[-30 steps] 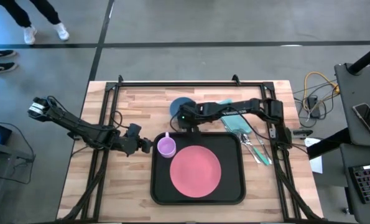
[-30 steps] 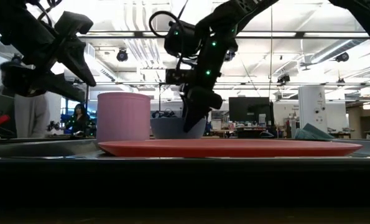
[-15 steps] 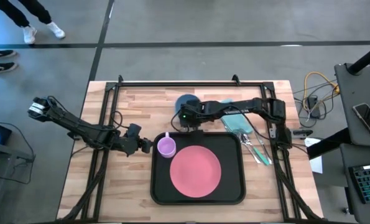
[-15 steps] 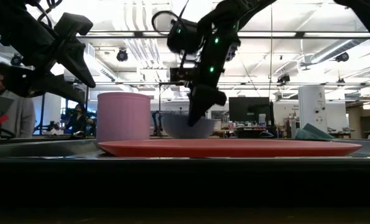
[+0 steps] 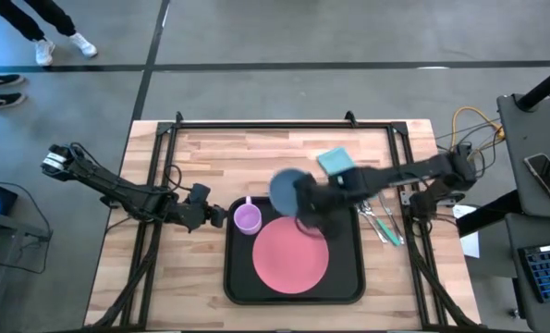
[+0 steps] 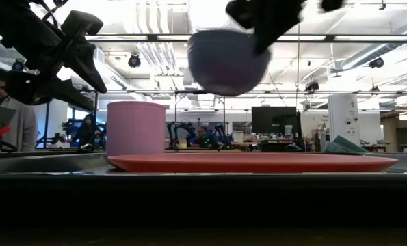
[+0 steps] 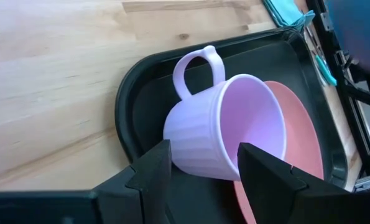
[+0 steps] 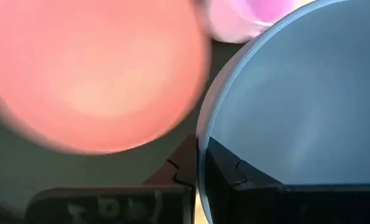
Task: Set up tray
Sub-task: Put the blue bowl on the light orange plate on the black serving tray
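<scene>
A blue-grey bowl (image 5: 287, 187) hangs in the air over the far edge of the black tray (image 5: 348, 277), with my right gripper (image 5: 305, 201) shut on it. In the low view the bowl (image 6: 226, 63) floats high above the pink plate (image 6: 258, 162). That plate (image 5: 290, 255) lies flat in the tray, and a lilac cup (image 5: 248, 218) stands upright in the tray's far left corner. My left gripper (image 5: 221, 216) waits open just left of the cup (image 7: 222, 134), its fingers flanking it without plainly touching. My right gripper holds the bowl by its rim (image 8: 201, 140), one finger (image 8: 228, 174) inside the bowl and the other finger (image 8: 183, 167) outside. The fingers come slanting down from the table's right. The bowl is lifted clear of table and tray, its opening upward.
A teal folded napkin (image 5: 335, 162) lies on the wood beyond the tray's far right corner. Cutlery (image 5: 381, 222) lies right of the tray. People move in the room behind the table. Bare wood stretches along the table's far left.
My right gripper has shut on the bowl's rim, lifted it off the table behind the tray and swung it up and toward the near edge, so it now hangs over the tray's far edge. The arm is blurred with speed.
</scene>
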